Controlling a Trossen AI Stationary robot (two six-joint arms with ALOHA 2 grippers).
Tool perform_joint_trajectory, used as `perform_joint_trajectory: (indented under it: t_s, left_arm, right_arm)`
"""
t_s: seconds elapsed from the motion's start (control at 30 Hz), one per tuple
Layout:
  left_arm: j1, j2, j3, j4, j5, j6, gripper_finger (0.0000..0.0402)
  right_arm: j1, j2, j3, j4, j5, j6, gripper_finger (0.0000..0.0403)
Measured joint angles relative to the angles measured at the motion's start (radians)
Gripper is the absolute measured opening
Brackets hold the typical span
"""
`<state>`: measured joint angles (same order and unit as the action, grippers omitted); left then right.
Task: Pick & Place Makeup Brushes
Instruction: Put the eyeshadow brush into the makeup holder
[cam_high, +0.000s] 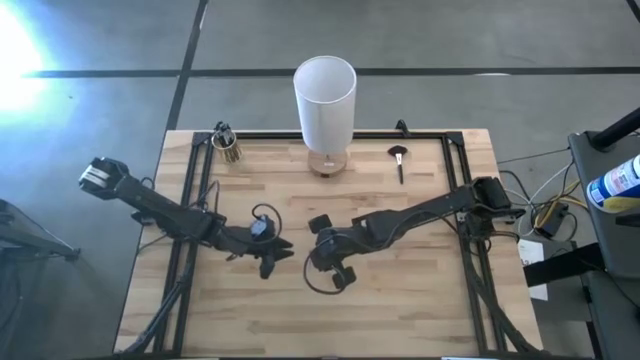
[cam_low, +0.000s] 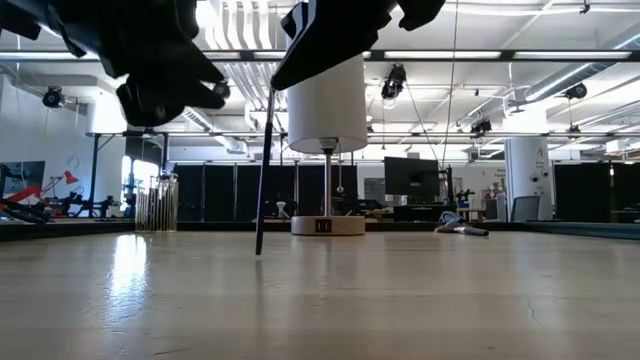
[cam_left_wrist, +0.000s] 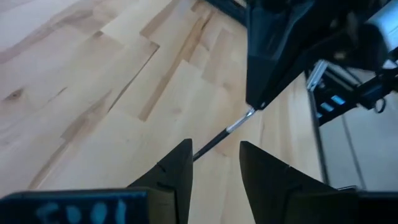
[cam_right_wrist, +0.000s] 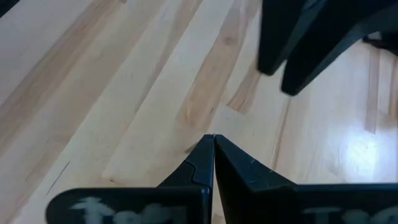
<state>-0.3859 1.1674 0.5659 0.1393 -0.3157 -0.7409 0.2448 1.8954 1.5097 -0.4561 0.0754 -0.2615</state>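
Observation:
One thin dark makeup brush (cam_low: 263, 170) hangs nearly upright over the middle of the table, below my right gripper (cam_high: 312, 258), which is shut on it. My left gripper (cam_left_wrist: 214, 146) is open. In its wrist view its fingers stand on either side of the brush's dark handle (cam_left_wrist: 217, 138), and I see no touch. Whether the brush's lower end (cam_low: 258, 250) touches the table cannot be told. Another brush with a dark fluffy head (cam_high: 398, 162) lies flat at the far right. More brushes stand in a small cup (cam_high: 228, 148) at the far left. My right gripper pinches the brush's silvery upper end (cam_left_wrist: 247, 116) between the free ends of its two fingers (cam_left_wrist: 264, 74). The fingers slant down from above. The brush hangs below them, almost upright, its dark handle pointing down.
A tall white cylinder (cam_high: 325, 95) stands on a round base at the far middle. A black frame (cam_high: 455, 140) runs along the table's far and side edges. Bare wood lies toward the near edge.

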Motion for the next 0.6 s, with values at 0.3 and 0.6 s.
perform_joint_trajectory:
  t_s: [0.3, 0.6]
  left_arm:
    - [0.000, 0.135, 0.000, 0.191, -0.033, 0.114, 0.0123]
    - [-0.001, 0.215, 0.043, 0.200, -0.037, 0.182, 0.0123]
  right_arm:
    - [-0.007, 0.000, 0.002, 0.002, -0.005, 0.028, 0.0008]
    - [-0.008, 0.000, 0.002, 0.007, -0.008, 0.045, 0.0008]
